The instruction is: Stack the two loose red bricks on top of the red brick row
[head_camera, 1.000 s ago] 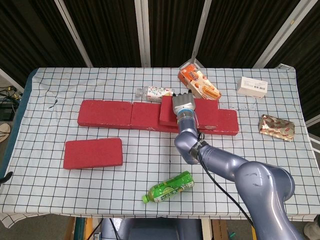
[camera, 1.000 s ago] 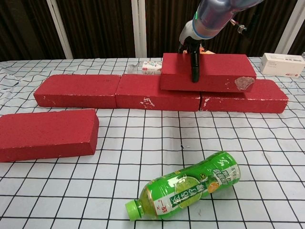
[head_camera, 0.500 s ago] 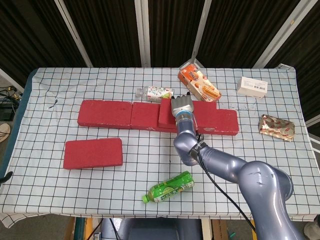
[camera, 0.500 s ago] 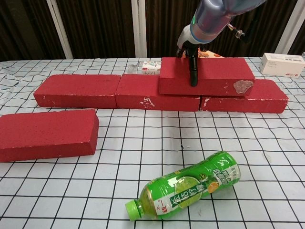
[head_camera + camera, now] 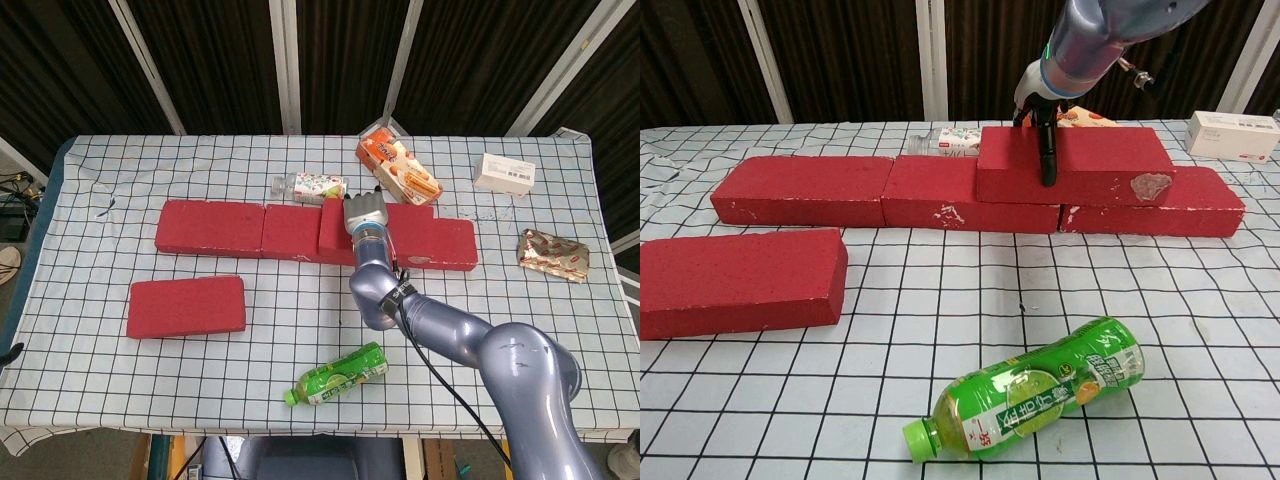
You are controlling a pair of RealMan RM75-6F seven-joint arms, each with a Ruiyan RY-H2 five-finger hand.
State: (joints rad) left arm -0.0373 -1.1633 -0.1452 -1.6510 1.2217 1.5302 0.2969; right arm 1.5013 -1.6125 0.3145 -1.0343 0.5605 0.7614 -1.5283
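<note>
The red brick row [image 5: 890, 190] runs across the middle of the checked table [image 5: 100, 350], made of bricks laid end to end. Going from the left: a loose red brick [image 5: 735, 282] lies flat on the cloth in front of the row's left end, well apart from it and untouched. Behind the row's middle lies a small clear bottle with a printed label [image 5: 310, 186], on its side. Next, a second red brick [image 5: 1075, 165] sits on top of the row, bridging the joint between the row's middle and right bricks; its front face carries a pale scuffed patch [image 5: 1148, 183] near the right end. The right hand [image 5: 1043, 110] grips this upper brick from above near its left part: a dark finger [image 5: 1047, 155] runs down the front face, and in the head view the rest of the hand [image 5: 365, 212] lies over the top and back edge. Of the left hand only a dark fingertip shows, at the head view's left edge. Near the front edge of the table a green drink bottle [image 5: 1035, 398] lies on its side, cap pointing left. Behind the stacked brick an orange snack box [image 5: 398, 168] lies at an angle. Further right are a white carton [image 5: 505, 172] near the back edge and a shiny wrapped packet [image 5: 552, 254] near the right edge
</note>
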